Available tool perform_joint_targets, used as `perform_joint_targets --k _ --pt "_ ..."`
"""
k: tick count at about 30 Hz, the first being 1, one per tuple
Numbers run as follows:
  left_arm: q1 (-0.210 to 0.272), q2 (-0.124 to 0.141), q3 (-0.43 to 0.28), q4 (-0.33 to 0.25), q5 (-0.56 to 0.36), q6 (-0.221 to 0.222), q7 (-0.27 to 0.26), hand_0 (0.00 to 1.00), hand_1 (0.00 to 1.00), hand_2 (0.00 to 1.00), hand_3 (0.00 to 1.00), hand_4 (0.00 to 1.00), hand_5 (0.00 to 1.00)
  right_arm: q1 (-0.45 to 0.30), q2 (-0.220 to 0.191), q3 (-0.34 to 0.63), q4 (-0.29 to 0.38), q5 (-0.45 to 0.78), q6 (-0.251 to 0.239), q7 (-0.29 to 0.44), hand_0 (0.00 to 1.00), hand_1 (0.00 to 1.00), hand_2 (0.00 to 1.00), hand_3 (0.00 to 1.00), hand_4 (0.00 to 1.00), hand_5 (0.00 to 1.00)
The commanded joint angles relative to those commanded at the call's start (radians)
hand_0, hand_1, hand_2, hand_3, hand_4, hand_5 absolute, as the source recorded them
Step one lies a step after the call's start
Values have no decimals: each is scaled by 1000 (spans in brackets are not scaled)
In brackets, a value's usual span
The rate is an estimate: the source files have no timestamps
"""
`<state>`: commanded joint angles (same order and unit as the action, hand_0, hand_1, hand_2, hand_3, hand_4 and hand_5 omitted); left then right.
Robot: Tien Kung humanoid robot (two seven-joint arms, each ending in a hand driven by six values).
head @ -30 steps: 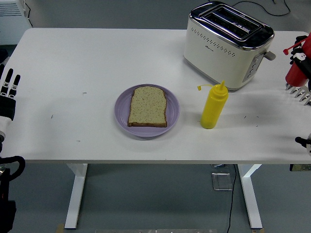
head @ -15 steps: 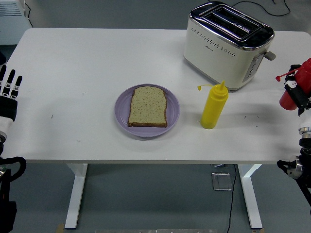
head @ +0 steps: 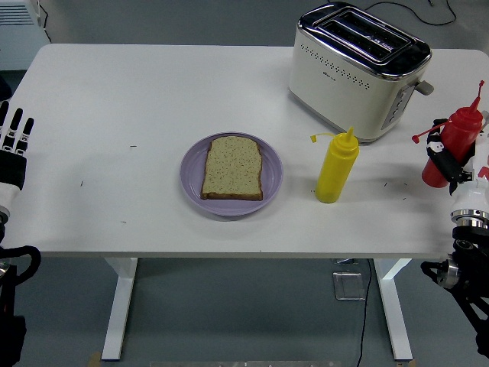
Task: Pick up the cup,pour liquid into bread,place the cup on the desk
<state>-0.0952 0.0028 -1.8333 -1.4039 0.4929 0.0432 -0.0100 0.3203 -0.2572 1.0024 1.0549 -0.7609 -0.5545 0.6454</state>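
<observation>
Red bottle (head: 451,149) sits gripped in the right hand (head: 456,164) at the table's (head: 114,99) right edge, fingers curled round its lower body, probably so the spout stays free for pouring. Its long axis is near upright, nozzle tipped slightly right. Bread (head: 232,167) on its plate (head: 273,187) lies well left of that hand, beyond the yellow bottle (head: 337,166). The left hand (head: 13,149) rests at the left edge, fingers extended, empty.

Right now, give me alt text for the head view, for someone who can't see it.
The robot's right hand grips a red squeeze bottle at the white table's right edge. Mid-table, a bread slice lies on a purple plate, beside a yellow squeeze bottle and a toaster; the left hand rests open at the left edge.
</observation>
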Motion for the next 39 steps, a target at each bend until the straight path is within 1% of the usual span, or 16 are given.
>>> perform_joint_targets --k 17,29,39 --pt "0 0 -2 -1 0 0 0 794 754 758 712 509 990 44 33 -128 -11 45 1 0 250 211 297 367 307 338" --pt "1 0 -4 -1 1 0 0 794 754 758 712 509 990 51 35 -154 -28 56 3 0 252 212 299 368 305 339" --pt "1 -1 -4 0 1 -1 0 794 754 758 712 508 989 62 42 -175 -55 65 8 0 252 212 299 367 306 342"
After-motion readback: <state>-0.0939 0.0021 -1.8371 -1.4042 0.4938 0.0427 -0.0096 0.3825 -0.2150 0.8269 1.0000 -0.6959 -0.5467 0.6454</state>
